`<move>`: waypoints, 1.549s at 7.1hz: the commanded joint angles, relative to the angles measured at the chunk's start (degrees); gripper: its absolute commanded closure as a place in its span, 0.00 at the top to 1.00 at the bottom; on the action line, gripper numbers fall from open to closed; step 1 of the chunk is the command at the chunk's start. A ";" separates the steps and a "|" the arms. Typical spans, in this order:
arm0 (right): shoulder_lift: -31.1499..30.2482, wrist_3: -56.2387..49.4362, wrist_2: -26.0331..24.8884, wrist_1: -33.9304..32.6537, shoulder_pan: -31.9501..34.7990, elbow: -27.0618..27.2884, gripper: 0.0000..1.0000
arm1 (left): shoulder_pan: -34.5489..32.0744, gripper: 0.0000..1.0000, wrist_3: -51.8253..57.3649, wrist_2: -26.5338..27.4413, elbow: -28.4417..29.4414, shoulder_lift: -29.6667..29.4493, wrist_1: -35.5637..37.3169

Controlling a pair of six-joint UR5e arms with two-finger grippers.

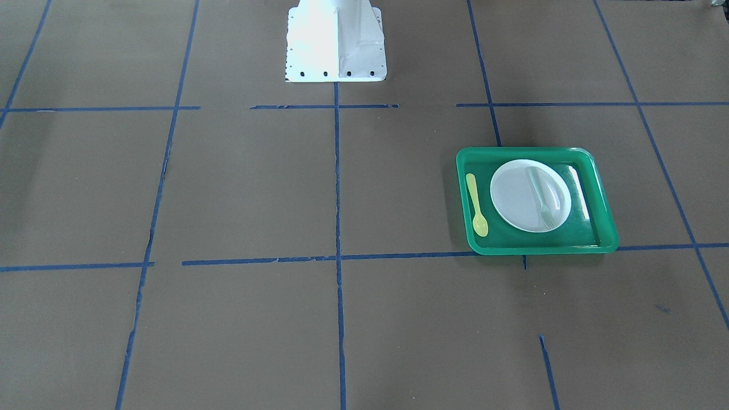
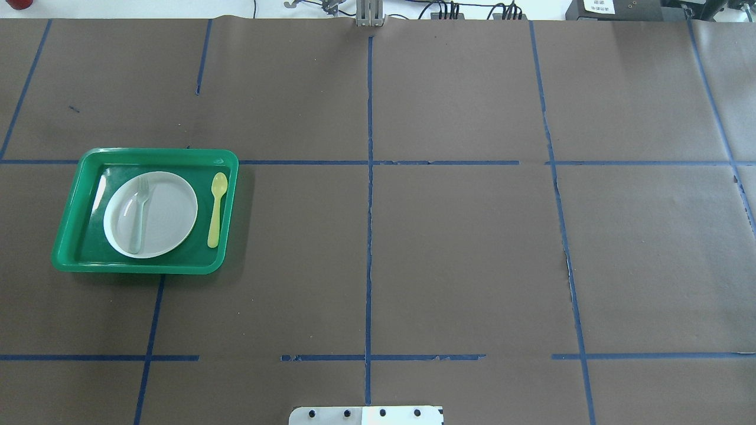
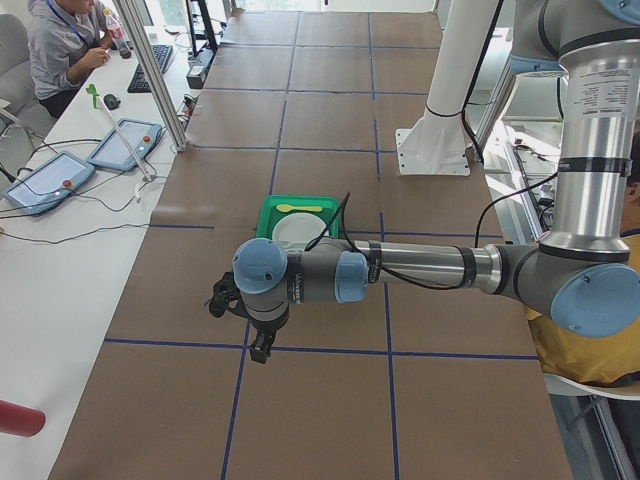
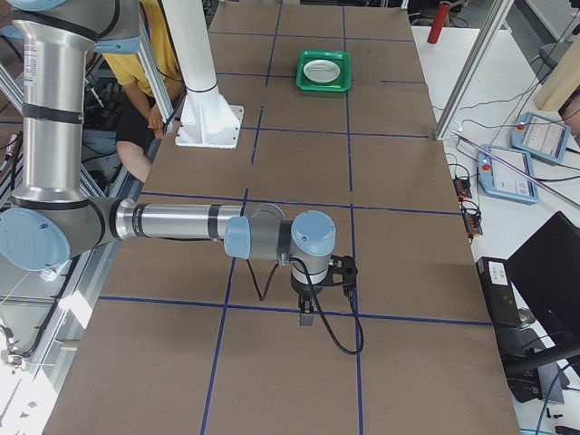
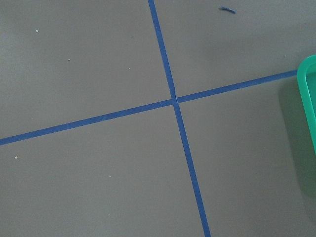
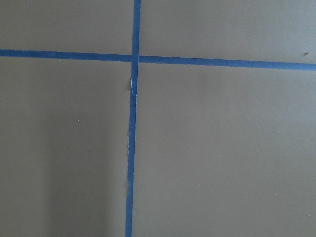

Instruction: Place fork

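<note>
Plainly, the fork (image 2: 140, 215) is lying on the white plate (image 2: 168, 215), along the plate's side away from the yellow spoon (image 2: 216, 209), with its tines pointing away from the robot. The plate is sitting inside the green tray (image 2: 136, 268), and the spoon is lying on the tray's floor just beside the plate, apart from the fork. The tray is resting on the brown worktop (image 2: 460, 254) in the robot's left half, over 2 of the blue tape lines (image 2: 369, 236).

The overhead and front-facing views are showing the tray and its contents sharply, plus the robot's white base (image 1: 335, 40), but neither of the 2 hands. Only the 2 side views are showing those. From the left end, the left hand (image 3: 262, 350) is hanging above the worktop near a tape crossing, well apart from the tray, which the arm is partly hiding there. From the right end, the right hand (image 4: 305, 317) is hanging over another tape line, far from the tray. From these side views alone, one cannot tell whether either hand is wide or narrow. The left wrist camera is catching the tray's rim at its right edge, while the right wrist camera is showing only worktop and tape.
</note>
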 commanded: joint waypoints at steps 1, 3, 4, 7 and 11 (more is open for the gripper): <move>0.00 -0.03 0.00 0.00 0.00 0.00 1.00 | 0.09 1.00 0.05 -0.09 -0.28 -0.04 1.80; 0.00 0.05 0.00 0.00 0.00 0.00 1.00 | 0.35 1.00 -0.21 0.26 1.20 -0.13 2.96; 0.00 0.05 0.00 0.00 0.00 0.00 1.00 | 0.35 1.00 -0.04 -0.17 2.95 0.48 2.35; 0.00 0.05 0.00 0.00 0.00 0.00 1.00 | 11.61 1.00 -14.77 0.43 -2.61 0.05 -4.56; 0.00 -0.03 0.00 0.00 0.00 0.00 1.00 | 34.24 0.98 -53.67 6.30 -3.88 -7.22 -18.31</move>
